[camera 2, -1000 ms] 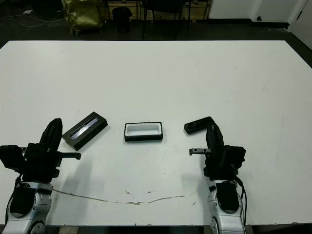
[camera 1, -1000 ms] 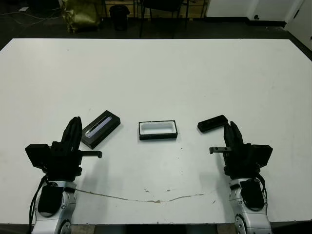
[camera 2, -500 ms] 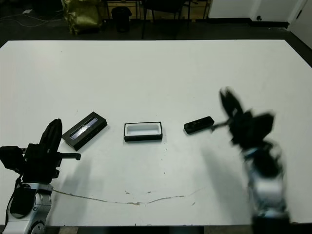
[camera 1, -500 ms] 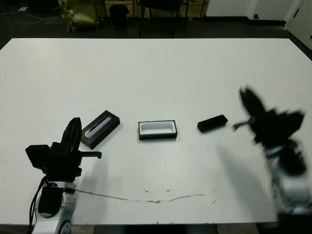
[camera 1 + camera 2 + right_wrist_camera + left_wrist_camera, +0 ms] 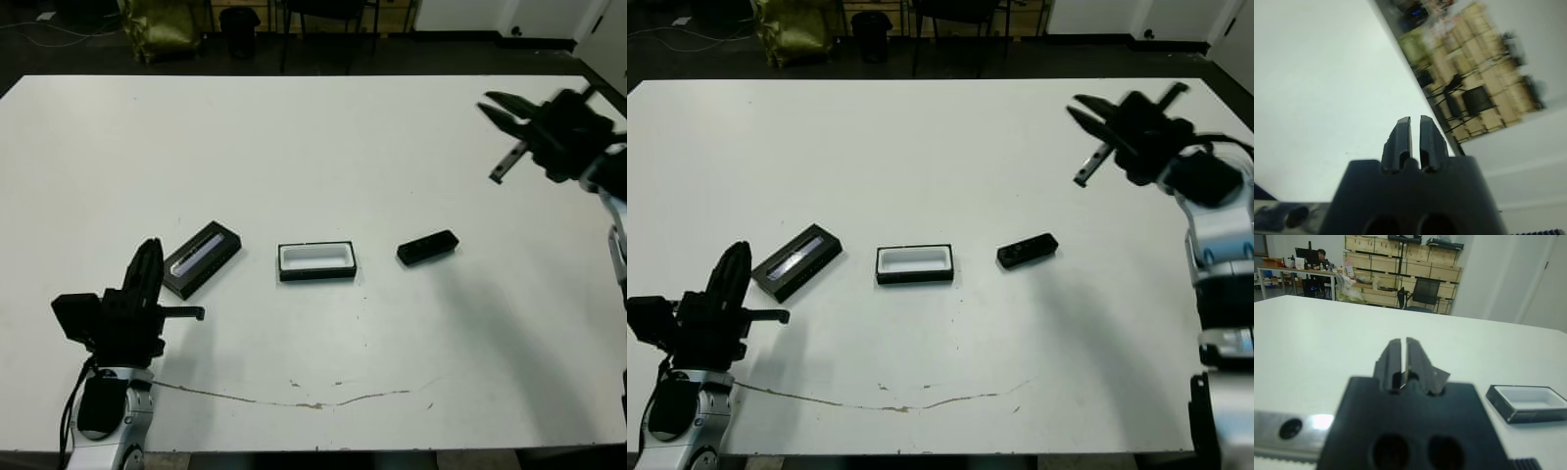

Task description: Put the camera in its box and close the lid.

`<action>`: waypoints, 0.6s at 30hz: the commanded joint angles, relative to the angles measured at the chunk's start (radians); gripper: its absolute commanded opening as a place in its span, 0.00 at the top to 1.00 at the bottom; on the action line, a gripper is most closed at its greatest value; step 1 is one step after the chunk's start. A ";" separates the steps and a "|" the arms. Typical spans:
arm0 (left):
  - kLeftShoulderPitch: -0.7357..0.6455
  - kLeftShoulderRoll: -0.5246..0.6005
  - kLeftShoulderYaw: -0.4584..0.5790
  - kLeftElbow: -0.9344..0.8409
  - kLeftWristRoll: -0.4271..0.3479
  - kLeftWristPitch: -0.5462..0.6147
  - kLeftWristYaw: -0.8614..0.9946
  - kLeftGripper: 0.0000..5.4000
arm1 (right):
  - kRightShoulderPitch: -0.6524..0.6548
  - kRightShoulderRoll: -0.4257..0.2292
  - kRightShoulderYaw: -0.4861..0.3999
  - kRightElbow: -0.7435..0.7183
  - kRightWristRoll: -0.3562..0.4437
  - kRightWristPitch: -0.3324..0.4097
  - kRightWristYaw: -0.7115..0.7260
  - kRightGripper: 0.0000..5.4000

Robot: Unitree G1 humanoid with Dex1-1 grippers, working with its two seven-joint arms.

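Three black things lie in a row across the middle of the white table point(image 5: 313, 137), none touching another. The box point(image 5: 316, 261) sits in the centre with its white lining facing up, so it is ready to take something. The camera point(image 5: 427, 248) lies at about three o'clock from it, slightly angled and well clear of any gripper. The lid point(image 5: 202, 258) lies at nine o'clock from the box, strip side up, set off to the side where it leaves the tray open.

The right gripper point(image 5: 500, 111) is high over the far right part of the table, roughly at one o'clock from the camera and well apart from it. Its own wrist view shows the two fingers point(image 5: 1401, 139) nearly together with only a thin slit between them, and nothing held. It looks blurred, so I judge it to be mid-swing rather than parked. Being the nearer arm, it seems the natural one to fetch the camera, though it would need to spread its fingers first.

The left gripper point(image 5: 147, 277) rests low near the table's near edge, at seven o'clock from the lid, fingers likewise almost pressed together and empty, pointing towards the lid. That placement suits a later move on the lid.

Nothing of the task is done yet.
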 commanded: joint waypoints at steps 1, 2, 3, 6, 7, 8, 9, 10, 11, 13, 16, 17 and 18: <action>0.009 0.005 0.005 0.014 -0.002 0.008 -0.004 1.00 | -0.082 -0.003 0.073 0.108 -0.065 -0.047 0.073 1.00; 0.008 0.004 0.006 0.017 -0.003 0.007 -0.004 1.00 | -0.104 -0.001 0.095 0.133 -0.090 -0.069 0.082 1.00; 0.007 0.004 0.007 0.018 -0.004 0.007 -0.004 1.00 | -0.127 0.004 0.114 0.163 -0.108 -0.088 0.094 1.00; 0.007 0.003 0.007 0.023 -0.005 0.000 -0.008 1.00 | -0.183 0.026 0.157 0.249 -0.151 -0.116 0.115 1.00; 0.008 0.004 0.006 0.023 -0.002 -0.001 -0.006 1.00 | -0.197 0.033 0.169 0.273 -0.165 -0.118 0.115 1.00; 0.008 0.004 0.006 0.023 0.003 -0.002 -0.005 1.00 | -0.209 0.039 0.182 0.293 -0.180 -0.119 0.114 1.00; 0.009 0.004 0.005 0.021 0.004 0.000 -0.004 1.00 | -0.218 0.043 0.194 0.305 -0.194 -0.120 0.111 1.00; 0.010 0.003 0.005 0.019 0.001 0.002 -0.006 1.00 | -0.223 0.046 0.205 0.315 -0.208 -0.129 0.107 1.00; 0.012 0.002 0.005 0.015 -0.003 0.007 -0.005 1.00 | -0.228 0.048 0.216 0.324 -0.223 -0.134 0.103 1.00; 0.014 0.000 0.005 0.005 -0.007 0.022 0.000 1.00 | -0.238 0.055 0.233 0.341 -0.246 -0.134 0.100 1.00; 0.015 0.001 0.004 0.002 0.001 0.022 0.003 1.00 | -0.251 0.059 0.259 0.358 -0.281 -0.153 0.104 1.00; 0.014 0.002 0.004 0.007 0.003 0.016 0.002 1.00 | -0.254 0.059 0.264 0.361 -0.289 -0.160 0.105 1.00; 0.014 0.002 0.004 0.010 0.009 0.009 0.003 1.00 | -0.256 0.059 0.269 0.363 -0.295 -0.164 0.107 1.00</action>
